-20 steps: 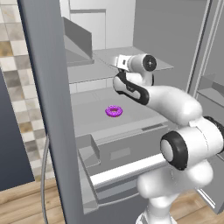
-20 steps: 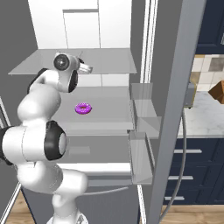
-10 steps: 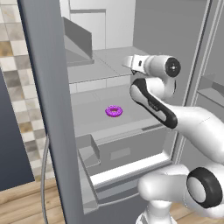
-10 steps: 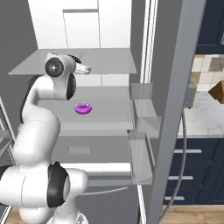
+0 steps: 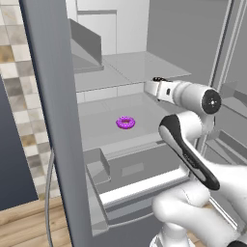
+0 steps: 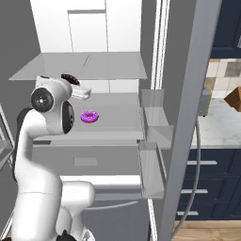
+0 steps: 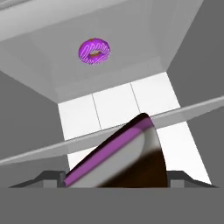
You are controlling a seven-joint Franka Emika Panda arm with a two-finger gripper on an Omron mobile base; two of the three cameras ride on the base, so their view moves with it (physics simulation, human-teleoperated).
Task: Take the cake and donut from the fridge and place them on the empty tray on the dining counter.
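Inside the open fridge, on the middle of the lower grey shelf, the donut lies untouched. My claw is at the front edge of the upper shelf, jaws spread wide around the cake, which I see between the tips in the hand view; I cannot tell if it is lifted yet. I judge the task is at its beginning: both sweets must be carried to the tray.
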